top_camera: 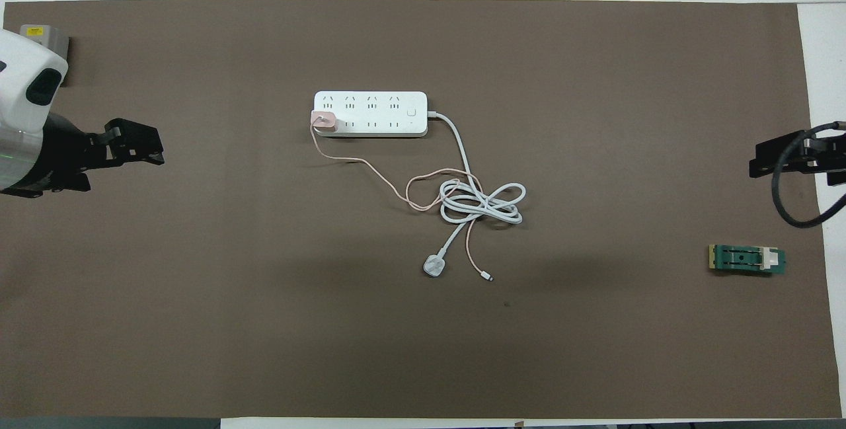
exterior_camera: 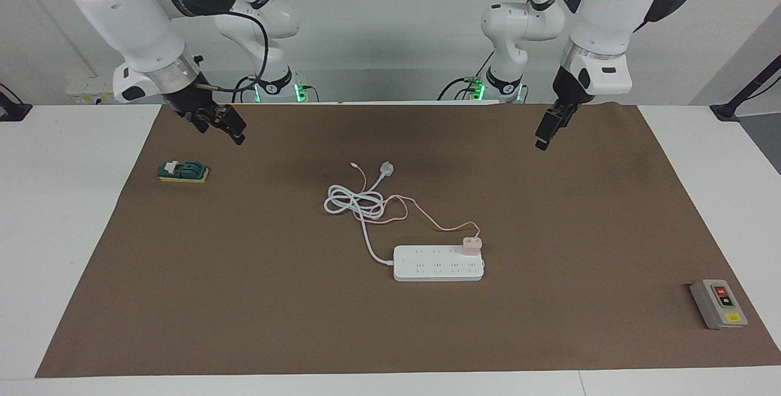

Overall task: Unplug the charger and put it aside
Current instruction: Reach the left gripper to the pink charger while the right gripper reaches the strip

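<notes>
The charger [exterior_camera: 471,245] is a small pale pink cube plugged into the white power strip [exterior_camera: 427,269], at the end toward the left arm; it also shows in the overhead view [top_camera: 323,121], on the strip [top_camera: 383,102]. Its thin pink cable [exterior_camera: 428,214] runs nearer the robots into a tangle with the strip's white cord [exterior_camera: 352,201]. My left gripper [exterior_camera: 543,136] hangs open and empty in the air over the mat, well apart from the charger; it also shows in the overhead view [top_camera: 142,145]. My right gripper [exterior_camera: 223,130] is open and empty over the mat's edge [top_camera: 760,158].
The strip's white round-ended plug [exterior_camera: 387,168] lies loose on the brown mat [exterior_camera: 579,213]. A green and yellow block [exterior_camera: 183,171] lies toward the right arm's end. A grey switch box [exterior_camera: 718,303] sits at the mat's corner toward the left arm's end.
</notes>
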### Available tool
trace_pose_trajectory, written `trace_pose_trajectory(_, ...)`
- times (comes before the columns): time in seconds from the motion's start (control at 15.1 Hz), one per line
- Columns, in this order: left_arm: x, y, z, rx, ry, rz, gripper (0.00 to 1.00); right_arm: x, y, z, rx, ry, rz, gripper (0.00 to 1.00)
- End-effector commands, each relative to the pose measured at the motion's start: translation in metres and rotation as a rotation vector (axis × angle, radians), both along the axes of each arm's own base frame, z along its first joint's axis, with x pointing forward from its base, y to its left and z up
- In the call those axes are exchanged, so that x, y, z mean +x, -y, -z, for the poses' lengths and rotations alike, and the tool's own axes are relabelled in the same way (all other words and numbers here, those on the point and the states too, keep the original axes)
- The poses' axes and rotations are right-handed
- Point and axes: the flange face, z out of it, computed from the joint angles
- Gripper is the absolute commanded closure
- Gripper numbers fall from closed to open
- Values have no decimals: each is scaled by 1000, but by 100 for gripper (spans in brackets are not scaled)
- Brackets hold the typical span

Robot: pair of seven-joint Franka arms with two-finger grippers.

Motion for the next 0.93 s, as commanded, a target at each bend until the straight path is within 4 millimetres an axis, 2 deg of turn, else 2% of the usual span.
trace_pose_trajectory(0.0,42,52,45,-16,-50,-272,0,24,-43,36,76,-50,221,0)
trace_pose_trajectory(0.07,58,65,59,-19,-55,-388,0,32,-59,47,118,-68,311,0)
trace_pose_trajectory(0.13,70,69,70,-24,-54,-490,0,40,-75,59,162,-85,382,0)
trace_pose_trajectory(0.2,79,72,77,-40,-46,-565,0,46,-90,71,194,-102,437,0)
trace_pose_trajectory(0.27,88,78,93,-50,-46,-618,0,51,-104,79,226,-125,501,0)
trace_pose_trajectory(0.33,92,87,101,-72,-33,-665,0,56,-110,83,261,-141,560,0)
trace_pose_trajectory(0.4,100,92,119,-85,-32,-778,0,68,-123,101,307,-188,667,0)
trace_pose_trajectory(0.46,102,103,138,-57,-53,-765,0,81,-143,117,330,-245,735,0)
trace_pose_trajectory(0.53,108,126,158,-28,-65,-740,0,93,-148,129,339,-264,787,0)
trace_pose_trajectory(0.66,122,134,177,-5,-68,-742,0,102,-179,156,358,-291,811,0)
trace_pose_trajectory(0.8,121,140,188,7,-71,-732,0,105,-192,186,403,-353,849,0)
trace_pose_trajectory(0.86,121,141,190,7,-69,-730,0,104,-207,202,400,-366,844,0)
